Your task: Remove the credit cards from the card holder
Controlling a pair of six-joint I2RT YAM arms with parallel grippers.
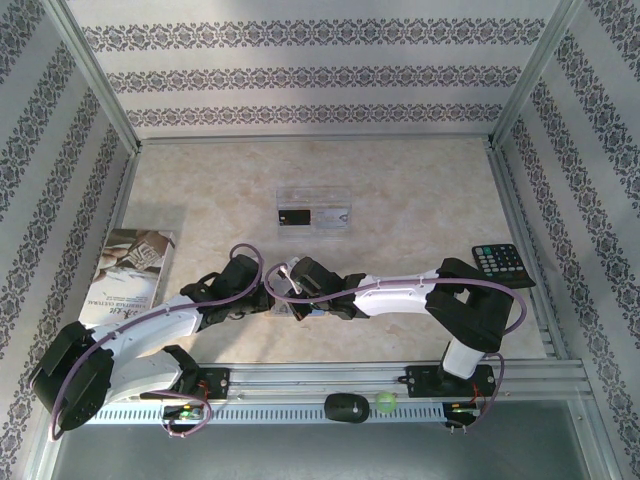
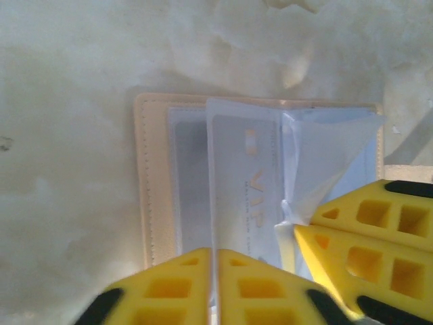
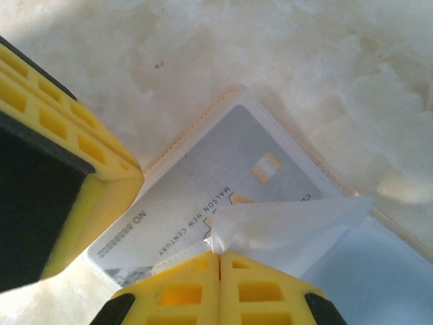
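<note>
The holder [image 2: 152,203] lies open on the pale worktop [image 2: 67,149], between the two arms. It has a tan stitched border and blue-grey clear pockets inside. A whitish-grey card [image 2: 247,196] with a gold chip sits in one pocket. The right pincer [image 3: 220,256] is pinched tight on a lifted sleeve flap [image 3: 284,227]. The left pincer [image 2: 215,256], nearly closed, hovers over the holder's pockets.
</note>
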